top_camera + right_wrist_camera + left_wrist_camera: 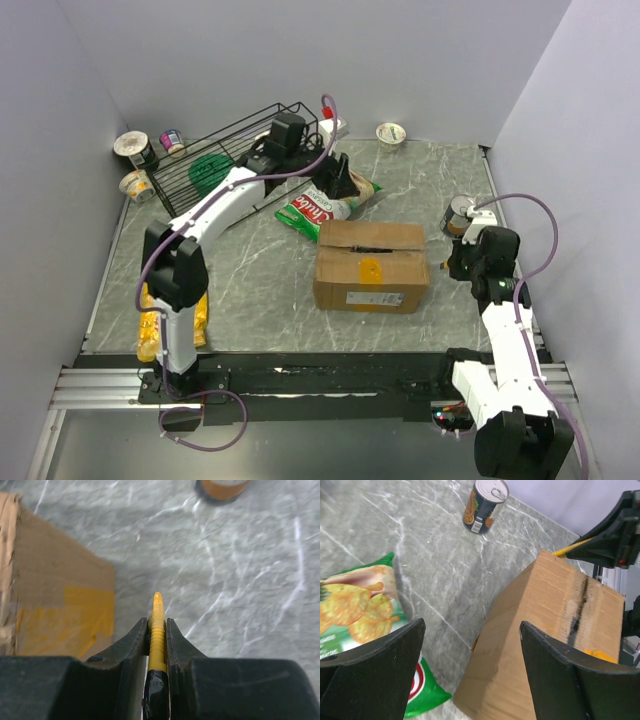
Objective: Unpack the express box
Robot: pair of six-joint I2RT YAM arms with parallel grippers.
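Express box [371, 266] sits mid-counter [250, 270], flaps down, ragged seam along the top, orange sticker on top, white label on the near side. Left jaws released, black fingers [375, 675] spread wide with nothing between them, hanging over the box's far edge and the green chip bag [316, 210] just beside it. Right jaws clenched on a thin yellow tool [157, 630], just right of the box. Can [460, 215] stands near the right arm.

grn chip bag [312, 212], can [484, 506], wire rack [245, 130], poss. cups [135, 150]
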